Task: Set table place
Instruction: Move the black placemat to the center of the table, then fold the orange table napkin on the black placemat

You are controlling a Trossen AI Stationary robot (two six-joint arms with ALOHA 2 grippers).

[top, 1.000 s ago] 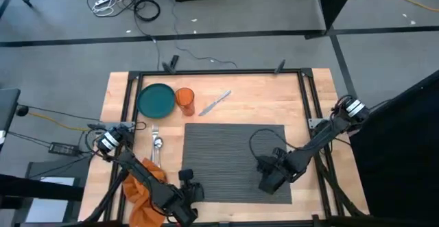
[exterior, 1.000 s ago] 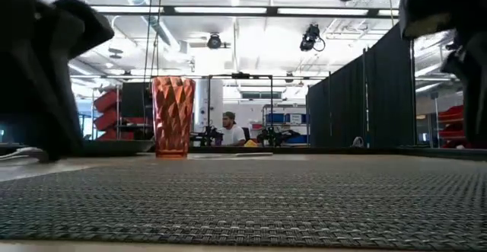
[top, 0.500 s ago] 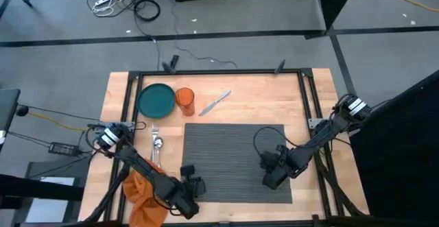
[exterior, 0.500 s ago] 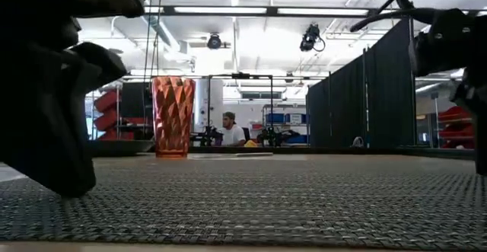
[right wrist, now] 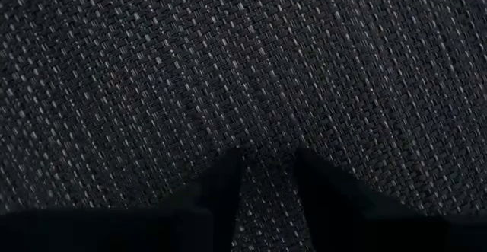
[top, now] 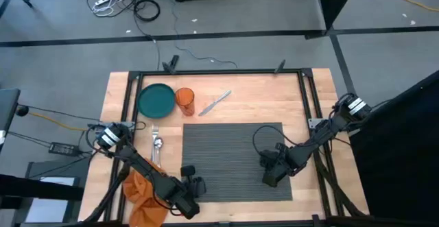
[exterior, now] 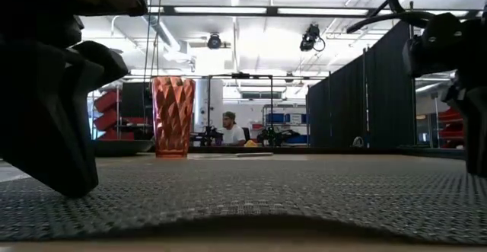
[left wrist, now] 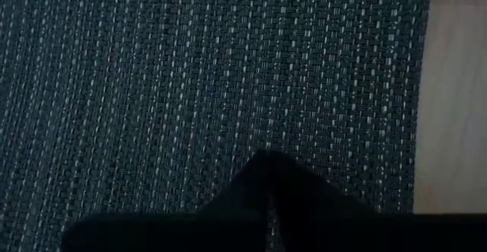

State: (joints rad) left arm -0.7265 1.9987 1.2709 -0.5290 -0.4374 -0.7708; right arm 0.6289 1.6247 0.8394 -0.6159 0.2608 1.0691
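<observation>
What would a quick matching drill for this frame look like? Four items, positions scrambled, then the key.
Items:
1. teal plate
2. orange cup
3. orange napkin
4. left gripper

Positions:
A. near left edge of the table, partly under the left arm
B. far left corner of the table
C. on the near left corner of the placemat
D. just right of the plate, left of the knife

Pairs: 1-B, 2-D, 3-A, 4-C
</observation>
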